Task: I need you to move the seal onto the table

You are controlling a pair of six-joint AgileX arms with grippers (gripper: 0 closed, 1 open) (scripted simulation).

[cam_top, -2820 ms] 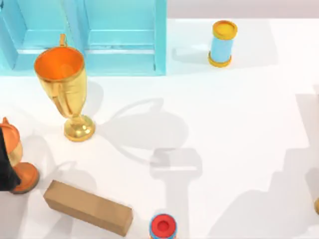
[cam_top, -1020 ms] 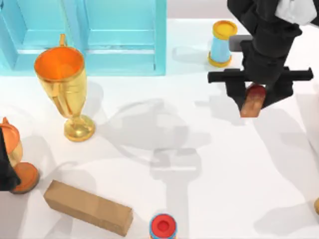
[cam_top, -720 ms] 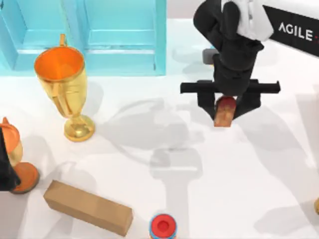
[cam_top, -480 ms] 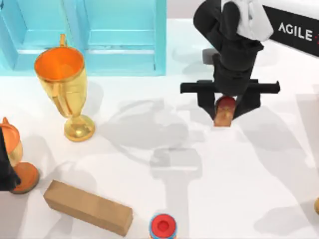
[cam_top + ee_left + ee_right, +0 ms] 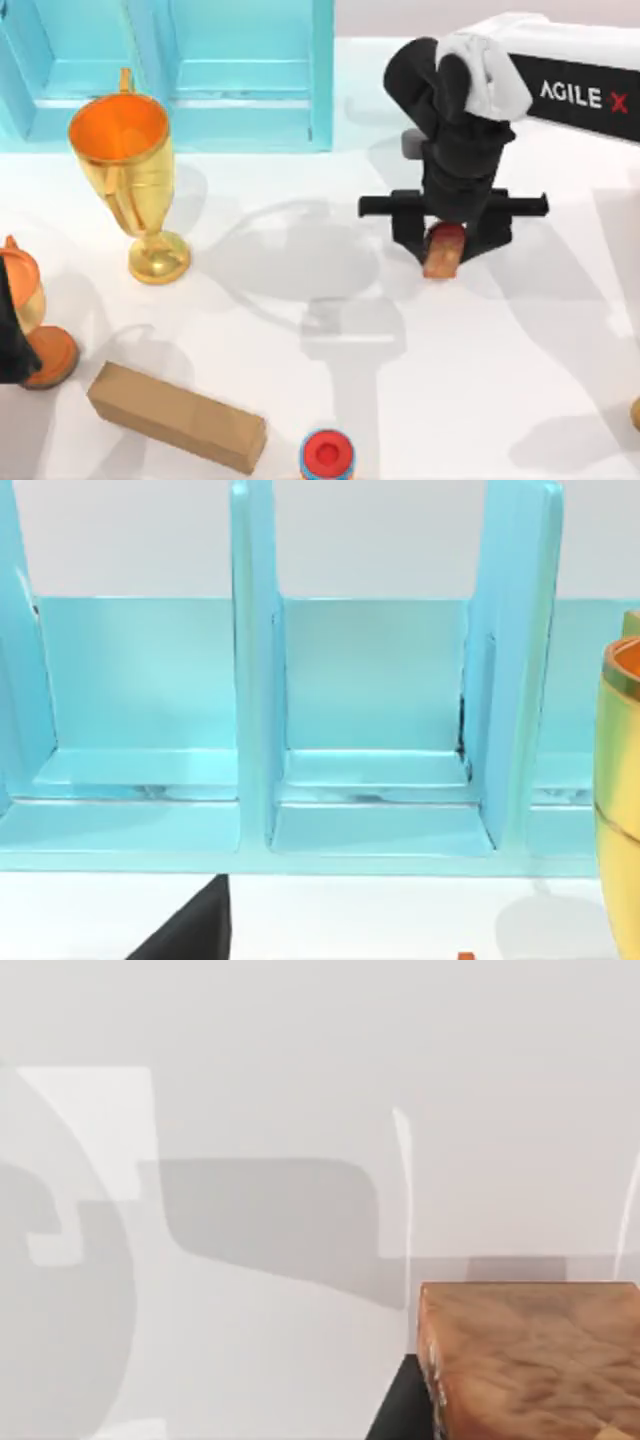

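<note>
Right gripper (image 5: 444,240) is clamped on the seal (image 5: 443,248), its dark fingers (image 5: 405,228) pressing either side, over the middle of the table (image 5: 500,380), toward the right of centre and well in from every edge. Left arm sits parked at the table's left edge, beside the golden trophy (image 5: 128,170).

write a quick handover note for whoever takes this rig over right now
Right gripper: shut on the seal, held over the table right of centre, in front of the light-blue cabinet.
Left arm: parked at the table's left edge by an orange-topped piece.
Nearby: golden trophy at left, cardboard block and red-topped cylinder at front.
Done: seal gripped and carried over open table.
Left: lower it, confirm it rests on the table, open the fingers, pull the arm away.
</note>
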